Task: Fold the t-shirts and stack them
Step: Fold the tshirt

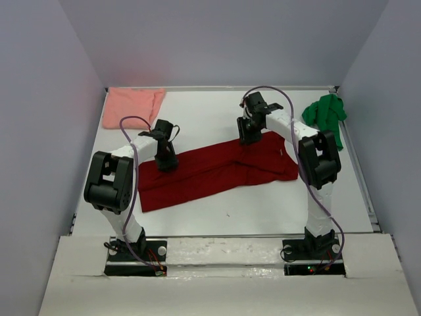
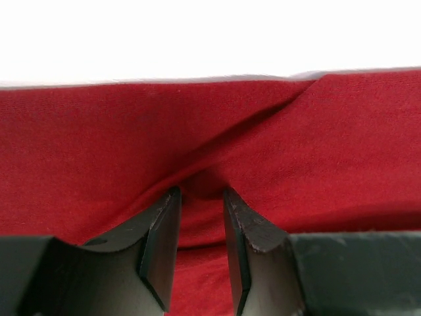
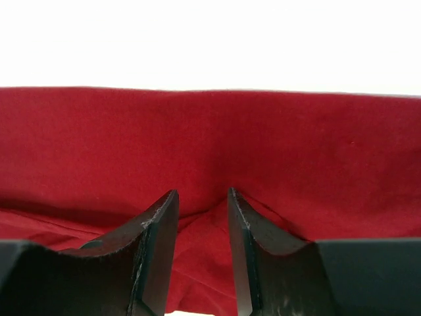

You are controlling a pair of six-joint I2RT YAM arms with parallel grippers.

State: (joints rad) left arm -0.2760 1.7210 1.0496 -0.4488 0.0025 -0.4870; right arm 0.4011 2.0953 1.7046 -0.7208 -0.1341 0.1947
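The white table point(image 1: 263, 207) carries the dark red t-shirt point(image 1: 217, 172) spread at its middle, the salmon t-shirt point(image 1: 135, 104) far left and the green t-shirt point(image 1: 323, 115) far right; no containers show. The left gripper point(image 1: 166, 163) and right gripper point(image 1: 250, 137) are each part open over the cloth near the red shirt's far edge. Shallow pinches could slip, skewing the fold.

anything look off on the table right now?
Nothing damaged. The green t-shirt is heaped at the far right edge. The dark red t-shirt lies diagonal and creased, the left gripper and right gripper part open near its far edge.

Arms bent forward, left fingers point(image 2: 158, 250) and right fingers point(image 3: 154, 253) part open, pointing downward.
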